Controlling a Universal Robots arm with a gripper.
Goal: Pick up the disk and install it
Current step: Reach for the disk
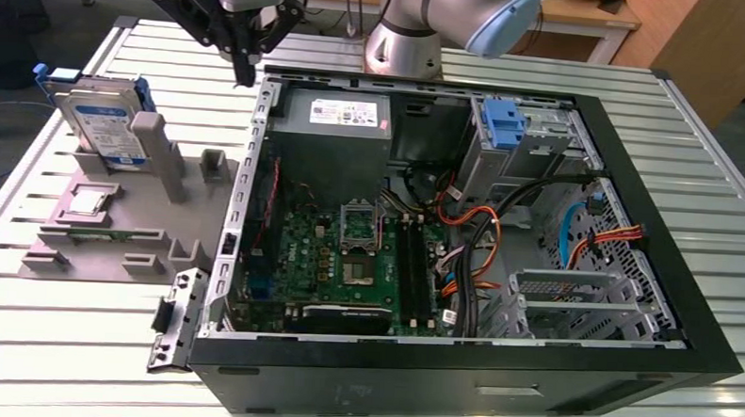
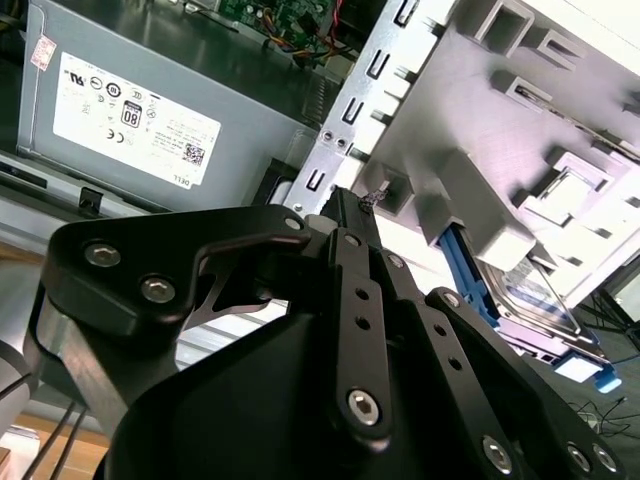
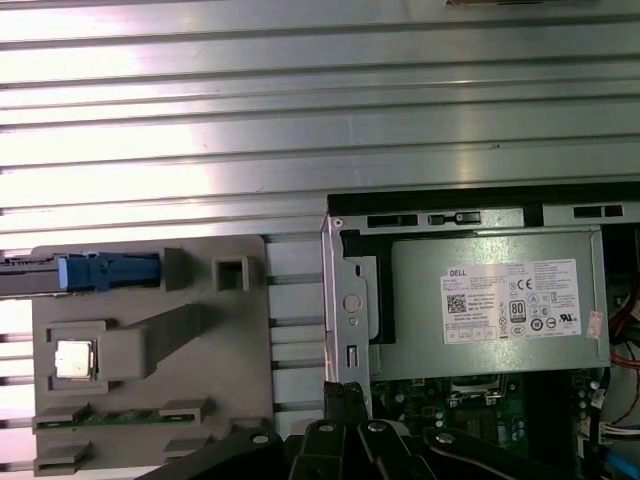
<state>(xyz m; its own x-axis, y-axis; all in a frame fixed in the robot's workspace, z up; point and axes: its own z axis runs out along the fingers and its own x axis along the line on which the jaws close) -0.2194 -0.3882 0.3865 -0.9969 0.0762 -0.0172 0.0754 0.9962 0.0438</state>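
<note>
**Disk still parked in its holder**

Exterior view: the disk (image 1: 105, 126) stands on edge in the grey holder (image 1: 119, 245); the end effector (image 1: 245, 76) hovers nearby, fingers together, empty.
Second wrist view: it looks rigid, dense and slick (probably shock-sensitive).
First wrist view: best pinched across its flat faces.

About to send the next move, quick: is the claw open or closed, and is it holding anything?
Claw: closed, holding nothing; the disk stands upright in the grey holder.

the ribbed metal surface (image 1: 65, 346) is gleaming smooth, the grey plastic fixture (image 1: 119, 249) is looking matt, the disk (image 1: 105, 126) is showing silvery metal with blue plastic rails (image 1: 147, 97), and the gripper (image 1: 244, 74) is looking matt black.
</note>
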